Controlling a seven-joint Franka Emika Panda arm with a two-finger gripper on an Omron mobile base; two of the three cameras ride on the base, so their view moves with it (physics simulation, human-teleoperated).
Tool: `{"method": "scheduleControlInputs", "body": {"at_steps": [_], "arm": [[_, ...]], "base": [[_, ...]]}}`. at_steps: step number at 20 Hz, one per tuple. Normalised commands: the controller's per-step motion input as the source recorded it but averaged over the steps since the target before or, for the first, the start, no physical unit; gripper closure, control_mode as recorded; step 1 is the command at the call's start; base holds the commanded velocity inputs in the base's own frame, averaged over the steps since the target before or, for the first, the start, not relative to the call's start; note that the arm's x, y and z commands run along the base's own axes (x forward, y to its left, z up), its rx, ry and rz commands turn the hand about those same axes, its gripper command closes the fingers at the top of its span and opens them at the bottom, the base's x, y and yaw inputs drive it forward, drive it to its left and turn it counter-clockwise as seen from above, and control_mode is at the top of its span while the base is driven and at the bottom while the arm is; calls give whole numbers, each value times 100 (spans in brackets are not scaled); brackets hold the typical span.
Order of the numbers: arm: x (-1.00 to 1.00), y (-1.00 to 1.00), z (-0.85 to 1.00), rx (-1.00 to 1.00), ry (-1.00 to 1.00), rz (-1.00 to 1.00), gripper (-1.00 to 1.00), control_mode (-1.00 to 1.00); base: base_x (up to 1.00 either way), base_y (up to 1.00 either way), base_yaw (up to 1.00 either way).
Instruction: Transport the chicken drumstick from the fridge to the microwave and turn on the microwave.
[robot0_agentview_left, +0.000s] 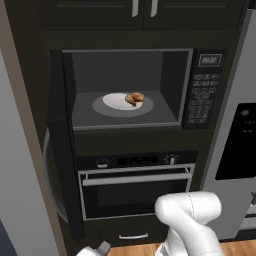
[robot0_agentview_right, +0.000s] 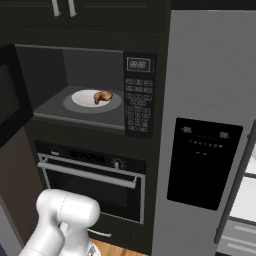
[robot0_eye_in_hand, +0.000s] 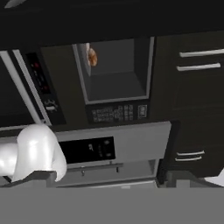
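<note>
Black oven (robot0_agentview_left: 135, 187) with silver bar handle, white plate (robot0_agentview_left: 120, 101), dark upper cabinets (robot0_agentview_left: 142, 12)

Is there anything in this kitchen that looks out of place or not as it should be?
Nothing is spilled or damaged. The microwave door stands wide open, and the drumstick lies on a white plate inside it, at the plate's right edge. At the far right, the fridge door also looks open.

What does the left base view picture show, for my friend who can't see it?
The microwave stands open with the chicken drumstick lying on a white plate inside. Its door is swung out to the left and its keypad is on the right. Below is a black oven, with the robot's white arm low in front.
</note>
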Motion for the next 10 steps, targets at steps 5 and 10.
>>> {"method": "scheduleControlInputs", "body": {"at_steps": [5,10], "arm": [[26,48,-20,-4,0,-5,-100,-100],[38,38,-20,-7,0,-4,-100,-100]], "base": [[0,0,0],[0,0,0]]}}
